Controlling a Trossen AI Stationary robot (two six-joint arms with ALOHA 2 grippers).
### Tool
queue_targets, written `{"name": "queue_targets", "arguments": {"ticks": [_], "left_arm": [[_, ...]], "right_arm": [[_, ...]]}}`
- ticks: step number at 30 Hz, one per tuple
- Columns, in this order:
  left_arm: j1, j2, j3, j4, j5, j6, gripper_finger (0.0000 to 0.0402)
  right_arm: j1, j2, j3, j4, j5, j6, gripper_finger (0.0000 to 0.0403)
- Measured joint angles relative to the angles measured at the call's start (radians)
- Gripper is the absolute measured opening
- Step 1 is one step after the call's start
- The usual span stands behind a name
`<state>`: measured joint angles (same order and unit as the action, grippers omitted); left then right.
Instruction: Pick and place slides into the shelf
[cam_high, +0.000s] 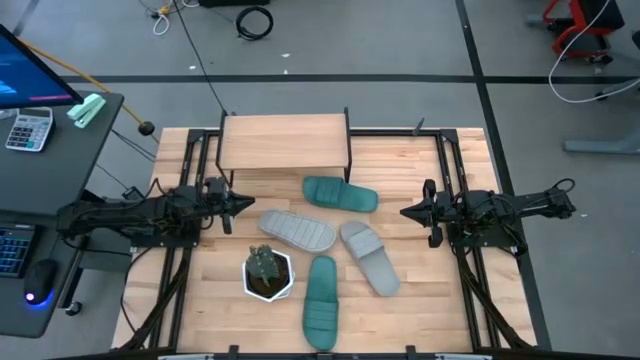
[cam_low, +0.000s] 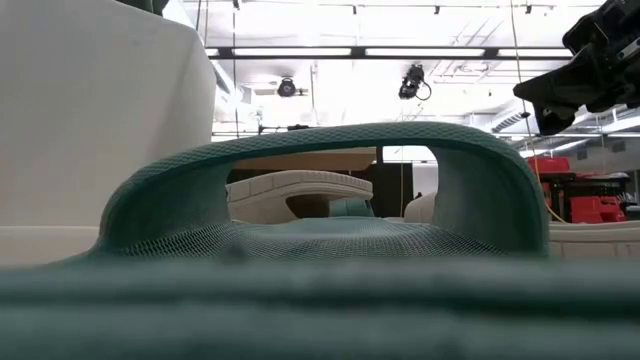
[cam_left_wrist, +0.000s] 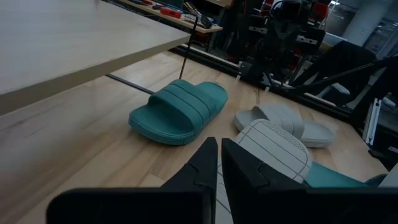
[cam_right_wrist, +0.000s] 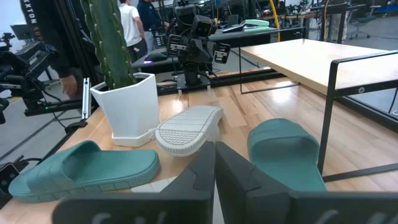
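Four slides lie on the table in front of the shelf (cam_high: 285, 141): a teal one (cam_high: 340, 193) closest to the shelf, a grey one (cam_high: 297, 229), sole up, on its left, a second grey one (cam_high: 369, 257) on its right, and a second teal one (cam_high: 321, 300) at the near edge, filling the low view (cam_low: 330, 250). My left gripper (cam_high: 250, 203) is shut and hovers left of the slides, beside the first grey slide (cam_left_wrist: 273, 146). My right gripper (cam_high: 405, 211) is shut and hovers to their right, facing the teal slide (cam_right_wrist: 286, 155) by the shelf leg.
A cactus in a white pot (cam_high: 268, 272) stands near the table's near left, beside the grey slide and the near teal slide (cam_right_wrist: 81, 168). The shelf's black legs (cam_right_wrist: 326, 118) stand close to the far teal slide. People stand in the room beyond (cam_right_wrist: 130, 25).
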<state>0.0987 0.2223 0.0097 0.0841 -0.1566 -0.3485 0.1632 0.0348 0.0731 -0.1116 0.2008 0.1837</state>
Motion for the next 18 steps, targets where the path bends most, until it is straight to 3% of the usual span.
{"name": "queue_targets", "arguments": {"ticks": [18], "left_arm": [[0.000,0.000,0.000,0.000,0.000,0.000,0.0028]], "right_arm": [[0.000,0.000,0.000,0.000,0.000,0.000,0.0018]]}}
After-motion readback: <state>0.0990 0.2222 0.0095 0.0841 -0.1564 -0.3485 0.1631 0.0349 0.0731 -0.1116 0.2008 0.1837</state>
